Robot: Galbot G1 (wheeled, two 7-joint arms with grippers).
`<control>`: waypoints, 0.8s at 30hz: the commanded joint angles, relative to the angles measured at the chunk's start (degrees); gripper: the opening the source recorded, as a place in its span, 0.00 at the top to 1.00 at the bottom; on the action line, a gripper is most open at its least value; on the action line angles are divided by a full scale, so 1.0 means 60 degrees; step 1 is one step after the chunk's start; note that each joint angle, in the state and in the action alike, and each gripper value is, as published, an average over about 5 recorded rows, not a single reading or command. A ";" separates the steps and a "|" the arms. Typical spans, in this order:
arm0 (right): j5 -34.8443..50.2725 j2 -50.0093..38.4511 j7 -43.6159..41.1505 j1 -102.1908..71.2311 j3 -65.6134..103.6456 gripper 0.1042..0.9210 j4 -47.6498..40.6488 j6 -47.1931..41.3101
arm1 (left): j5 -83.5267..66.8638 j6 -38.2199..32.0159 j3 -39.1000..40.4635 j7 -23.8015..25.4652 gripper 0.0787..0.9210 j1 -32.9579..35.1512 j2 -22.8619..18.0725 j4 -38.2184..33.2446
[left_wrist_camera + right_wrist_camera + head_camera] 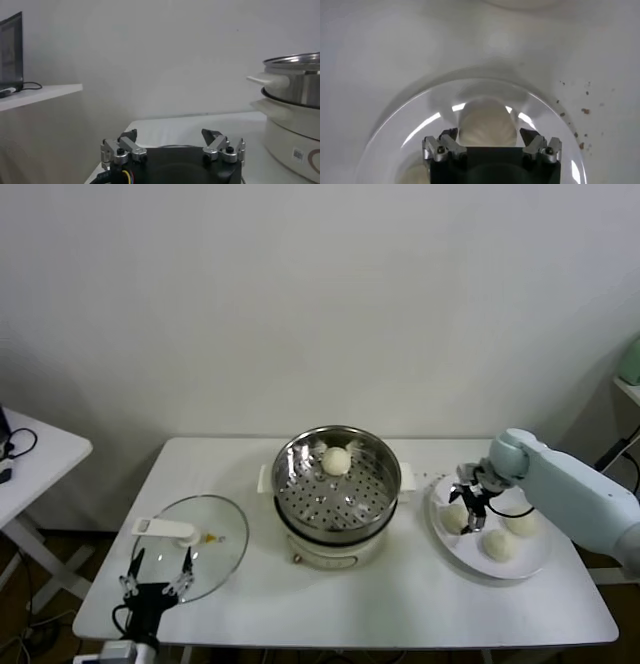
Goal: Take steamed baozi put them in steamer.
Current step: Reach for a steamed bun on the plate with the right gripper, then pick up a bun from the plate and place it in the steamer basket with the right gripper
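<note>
The steel steamer [337,480] stands mid-table on its cream pot base and holds one baozi [336,461] at the back. Three baozi lie on the white plate [447,551] at the right: one under my right gripper [455,519], one at the front [498,544], one at the right [521,523]. My right gripper [471,502] is open just above the left one; in the right wrist view that baozi [486,123] sits between the open fingers [489,136]. My left gripper [156,578] is open and empty, parked at the table's front left; it shows in its wrist view [171,137].
The flat glass lid [195,556] with a white handle lies on the table at the left, just behind the left gripper. A small side table [30,464] stands at the far left. The steamer's side [295,95] fills the left wrist view's edge.
</note>
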 commanded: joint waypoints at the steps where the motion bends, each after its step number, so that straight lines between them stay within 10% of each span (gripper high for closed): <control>1: -0.0096 0.0101 -0.0041 -0.0034 0.0072 0.15 -0.0166 0.0023 | 0.0005 -0.0022 0.0009 0.0000 0.12 0.0022 -0.0012 0.0009; 11: 0.0325 0.0028 -0.0082 0.0085 0.0150 0.27 -0.0193 -0.0025 | 0.0013 -0.0026 0.0011 0.0004 0.12 0.0038 -0.0065 -0.0023; 24: 0.4675 -0.1299 -0.0202 0.3994 -0.2846 0.27 0.1062 -0.1021 | 0.0047 -0.0019 0.0088 0.0010 0.12 0.0035 0.0024 -0.0043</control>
